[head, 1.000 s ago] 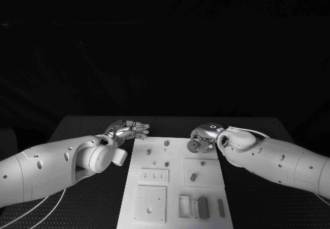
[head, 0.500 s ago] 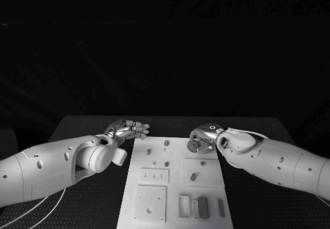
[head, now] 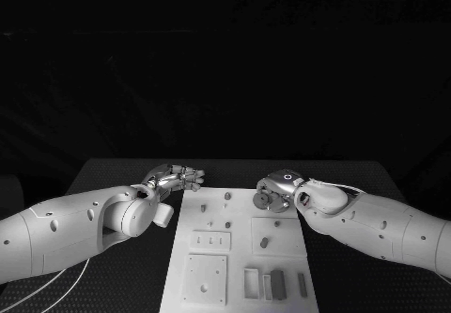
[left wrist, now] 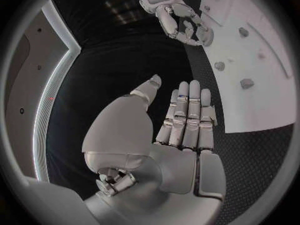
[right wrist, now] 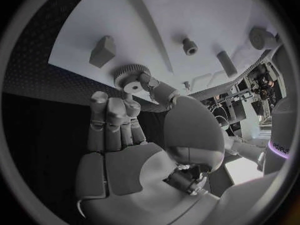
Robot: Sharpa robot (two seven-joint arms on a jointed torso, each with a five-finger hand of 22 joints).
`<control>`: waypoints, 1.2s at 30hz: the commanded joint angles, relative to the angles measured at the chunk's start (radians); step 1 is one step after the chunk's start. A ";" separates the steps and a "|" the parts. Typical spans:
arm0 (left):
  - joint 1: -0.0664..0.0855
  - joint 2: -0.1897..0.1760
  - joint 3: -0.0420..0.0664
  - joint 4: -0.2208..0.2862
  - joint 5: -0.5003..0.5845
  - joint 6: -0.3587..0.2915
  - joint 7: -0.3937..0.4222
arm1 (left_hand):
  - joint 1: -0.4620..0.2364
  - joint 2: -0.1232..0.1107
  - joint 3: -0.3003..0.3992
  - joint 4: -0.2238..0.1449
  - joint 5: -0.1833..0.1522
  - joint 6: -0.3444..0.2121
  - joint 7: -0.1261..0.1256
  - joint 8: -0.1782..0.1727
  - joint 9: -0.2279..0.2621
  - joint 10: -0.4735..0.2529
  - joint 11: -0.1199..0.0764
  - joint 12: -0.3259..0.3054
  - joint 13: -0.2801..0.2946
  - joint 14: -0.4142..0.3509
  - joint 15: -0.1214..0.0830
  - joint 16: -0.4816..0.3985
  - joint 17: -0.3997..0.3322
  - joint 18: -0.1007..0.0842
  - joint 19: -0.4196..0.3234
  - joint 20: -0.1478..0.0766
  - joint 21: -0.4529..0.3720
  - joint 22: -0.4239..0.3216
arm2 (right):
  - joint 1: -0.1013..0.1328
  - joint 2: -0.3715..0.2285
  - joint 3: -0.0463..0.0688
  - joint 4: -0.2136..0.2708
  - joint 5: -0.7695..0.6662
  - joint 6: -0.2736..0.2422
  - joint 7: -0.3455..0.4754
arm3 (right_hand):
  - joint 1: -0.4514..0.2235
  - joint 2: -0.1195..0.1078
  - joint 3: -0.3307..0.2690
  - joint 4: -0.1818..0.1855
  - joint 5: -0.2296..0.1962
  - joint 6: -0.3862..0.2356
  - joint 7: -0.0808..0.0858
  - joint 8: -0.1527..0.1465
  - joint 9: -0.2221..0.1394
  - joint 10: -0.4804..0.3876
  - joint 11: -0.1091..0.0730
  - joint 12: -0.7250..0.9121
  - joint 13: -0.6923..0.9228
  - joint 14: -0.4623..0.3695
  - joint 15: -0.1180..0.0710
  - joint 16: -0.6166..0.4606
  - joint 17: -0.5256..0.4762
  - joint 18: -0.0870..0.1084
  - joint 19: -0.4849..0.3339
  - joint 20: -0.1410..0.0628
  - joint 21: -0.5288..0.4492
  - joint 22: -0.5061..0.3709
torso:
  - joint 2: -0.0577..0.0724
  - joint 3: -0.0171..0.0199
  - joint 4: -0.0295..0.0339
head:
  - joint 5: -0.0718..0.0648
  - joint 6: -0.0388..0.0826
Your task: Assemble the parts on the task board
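Gear point(right wrist: 128, 76) pinched in right hand point(head: 274, 191) above task board point(head: 240, 261).

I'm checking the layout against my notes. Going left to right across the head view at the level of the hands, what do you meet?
Left hand → far end of the task board with small pegs → gear held in the right hand.

The task board point(head: 240, 257) is showing a smooth, matt white plastic face. The worktop point(head: 122, 274) is looking like dark, finely dotted, rough cloth or mesh. The right robot hand point(right wrist: 134, 150) and the left robot hand point(left wrist: 181, 130) are gleaming as satin silver metal. The gear point(right wrist: 129, 76) is looking ridged and matt grey at its rim.
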 commanded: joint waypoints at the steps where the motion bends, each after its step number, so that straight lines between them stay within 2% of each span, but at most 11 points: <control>1: 0.001 0.000 0.001 0.004 0.000 0.006 0.010 | -0.012 0.000 -0.001 -0.006 0.004 0.004 0.003 -0.004 -0.001 0.005 0.001 -0.007 -0.001 0.001 0.007 -0.004 -0.001 0.000 0.004 0.000 0.002 0.015 | 0.000 -0.002 0.000 0.014 -0.063 -0.052 -0.061 | -0.004 -0.012 0.004 0.011 -0.001 0.177 -0.022 0.004 0.000 -0.049 -0.044 -0.003 -0.002 0.003 -0.006 0.007 -0.002 0.027 0.009 -0.003 0.004 -0.003 | 0.000 -0.0009 -0.0001 | 0.000 0.001; 13: 0.001 -0.003 0.001 0.004 0.000 0.001 0.012 | -0.012 0.000 0.000 -0.008 0.004 0.004 0.003 -0.005 -0.001 0.005 0.001 -0.007 -0.001 0.001 0.007 -0.004 -0.001 0.000 0.004 0.000 0.002 0.015 | 0.012 0.000 0.003 0.078 -0.115 -0.092 -0.108 | -0.003 -0.026 0.016 0.025 -0.001 0.180 -0.025 0.005 0.003 -0.040 -0.047 -0.007 -0.005 0.011 -0.009 0.005 -0.005 0.027 0.016 -0.009 0.006 -0.009 | -0.001 -0.0020 0.0004 | 0.002 0.006; 15: 0.001 -0.003 0.001 0.004 0.000 0.000 0.012 | -0.012 0.000 0.000 -0.008 0.004 0.004 0.003 -0.005 -0.001 0.005 0.001 -0.007 -0.001 0.001 0.007 -0.004 -0.001 0.000 0.005 -0.001 0.002 0.015 | 0.013 0.007 0.003 0.087 -0.120 -0.094 -0.116 | -0.001 -0.029 0.019 0.027 -0.001 0.181 -0.025 0.005 0.003 -0.038 -0.047 -0.007 -0.006 0.012 -0.009 0.005 -0.006 0.027 0.017 -0.010 0.006 -0.010 | 0.000 -0.0012 0.0008 | 0.002 0.007; 22: 0.001 -0.003 0.001 0.004 0.000 -0.002 0.013 | -0.013 0.000 0.001 -0.009 0.004 0.004 0.003 -0.005 -0.001 0.006 0.001 -0.008 -0.001 0.001 0.007 -0.004 -0.001 0.000 0.005 -0.001 0.002 0.015 | 0.013 0.033 0.003 0.122 -0.146 -0.105 -0.132 | 0.000 -0.035 0.021 0.031 -0.002 0.181 -0.025 0.005 0.004 -0.036 -0.048 -0.009 -0.007 0.014 -0.009 0.004 -0.007 0.027 0.019 -0.012 0.007 -0.012 | 0.000 -0.0021 0.0015 | 0.004 0.008; 27: 0.001 -0.001 0.001 0.003 0.000 -0.002 0.014 | -0.013 0.000 0.001 -0.009 0.004 0.004 0.003 -0.005 -0.001 0.006 0.001 -0.008 -0.001 0.001 0.007 -0.004 -0.001 0.001 0.005 -0.001 0.002 0.015 | 0.012 0.069 0.003 0.126 -0.158 -0.100 -0.140 | 0.001 -0.039 0.023 0.034 -0.002 0.181 -0.025 0.004 0.004 -0.035 -0.048 -0.010 -0.008 0.015 -0.010 0.004 -0.007 0.027 0.020 -0.013 0.007 -0.014 | 0.000 -0.0015 0.0016 | 0.005 0.008; 29: 0.001 -0.001 0.001 0.003 0.000 -0.001 0.014 | -0.013 0.000 0.001 -0.009 0.004 0.004 0.003 -0.005 -0.001 0.006 0.001 -0.008 -0.001 0.001 0.007 -0.004 -0.001 0.001 0.005 -0.001 0.002 0.015 | 0.011 0.085 0.003 0.118 -0.153 -0.101 -0.139 | 0.001 -0.040 0.024 0.035 -0.002 0.181 -0.025 0.004 0.005 -0.034 -0.048 -0.011 -0.008 0.015 -0.010 0.004 -0.008 0.027 0.020 -0.013 0.007 -0.014 | 0.000 -0.0022 0.0028 | 0.003 0.007; 31: 0.001 0.001 0.001 -0.001 0.000 -0.001 0.014 | -0.014 0.000 0.001 -0.010 0.004 0.004 0.003 -0.005 -0.001 0.006 0.001 -0.008 -0.001 0.001 0.007 -0.004 -0.001 0.001 0.005 0.000 0.002 0.015 | 0.007 0.102 0.003 0.105 -0.153 -0.102 -0.140 | 0.002 -0.041 0.024 0.036 -0.002 0.181 -0.025 0.004 0.005 -0.034 -0.048 -0.011 -0.008 0.015 -0.010 0.004 -0.008 0.027 0.021 -0.013 0.008 -0.015 | 0.000 -0.0013 0.0023 | 0.001 0.008; 36: 0.001 0.004 0.001 -0.005 0.000 -0.001 0.015 | -0.014 0.000 0.002 -0.010 0.004 0.005 0.003 -0.006 -0.001 0.006 0.001 -0.008 -0.001 0.001 0.007 -0.003 -0.002 0.001 0.005 0.000 0.002 0.015 | -0.005 0.132 0.002 0.090 -0.153 -0.100 -0.140 | 0.004 -0.042 0.026 0.037 -0.002 0.180 -0.025 0.003 0.005 -0.034 -0.048 -0.012 -0.009 0.016 -0.010 0.003 -0.008 0.027 0.021 -0.014 0.008 -0.015 | 0.000 -0.0014 0.0037 | 0.002 0.008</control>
